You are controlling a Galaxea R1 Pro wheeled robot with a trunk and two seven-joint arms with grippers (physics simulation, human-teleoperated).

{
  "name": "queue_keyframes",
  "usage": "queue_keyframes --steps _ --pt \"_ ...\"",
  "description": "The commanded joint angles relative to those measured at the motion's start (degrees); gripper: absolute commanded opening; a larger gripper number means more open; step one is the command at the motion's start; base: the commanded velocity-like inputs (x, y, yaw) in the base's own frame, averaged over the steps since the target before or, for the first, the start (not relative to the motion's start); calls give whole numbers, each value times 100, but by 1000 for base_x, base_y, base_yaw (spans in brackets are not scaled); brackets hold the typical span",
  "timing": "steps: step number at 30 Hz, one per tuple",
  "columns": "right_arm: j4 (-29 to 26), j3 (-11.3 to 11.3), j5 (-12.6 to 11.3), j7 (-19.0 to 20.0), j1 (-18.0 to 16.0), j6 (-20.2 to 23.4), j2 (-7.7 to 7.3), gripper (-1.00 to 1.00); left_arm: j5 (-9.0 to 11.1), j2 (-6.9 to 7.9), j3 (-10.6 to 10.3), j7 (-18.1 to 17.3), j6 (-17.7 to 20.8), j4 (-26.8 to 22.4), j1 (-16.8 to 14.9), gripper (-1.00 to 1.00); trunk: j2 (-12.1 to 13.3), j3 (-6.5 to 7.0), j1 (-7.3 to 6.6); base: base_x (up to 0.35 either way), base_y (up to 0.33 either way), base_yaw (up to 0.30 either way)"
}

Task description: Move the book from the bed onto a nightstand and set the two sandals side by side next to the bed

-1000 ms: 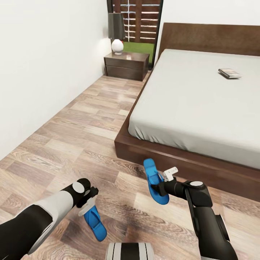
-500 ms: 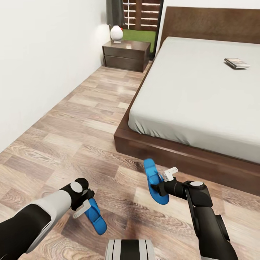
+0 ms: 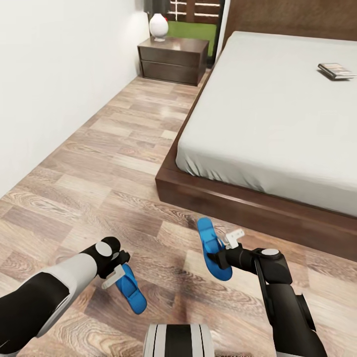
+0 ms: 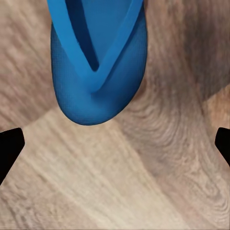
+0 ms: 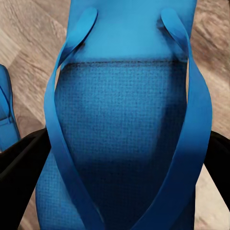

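the bed (image 3: 258,198) is the landmark here; the book (image 3: 337,70) lies flat on its mattress, far up toward the headboard end; a nightstand (image 3: 171,60) stands against the wall beside the bed's head, with a white lamp base (image 3: 158,26) on top; off the bed's near corner, over the wood floor (image 3: 99,163), the right gripper (image 3: 217,257) is clamped across one blue sandal (image 3: 213,248), and the right wrist view shows that sandal (image 5: 127,129) pinched between the two dark fingers (image 5: 19,167); further out from the bed, the second sandal (image 3: 131,290) lies on the planks with the left gripper (image 3: 116,275) just above it; in the left wrist view its fingers (image 4: 9,148) stand wide apart, the sandal's end (image 4: 98,62) beyond them, untouched.
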Motion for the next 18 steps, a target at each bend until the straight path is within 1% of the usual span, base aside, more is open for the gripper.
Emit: queue_keyframes --steps 1,7,18 --pt "-6 -11 45 59 -4 18 6 -100 -30 10 33 -14 -25 -13 -6 100 -3 -26 1 0 0 0" --pt "-6 -18 45 63 -5 18 6 -100 -10 13 41 15 -13 -40 -124 100 -11 -159 17 0 0 0" --pt "-6 -20 45 64 -5 18 6 -100 -26 -49 40 -7 -16 -42 -377 100 -26 -403 45 0 0 0"
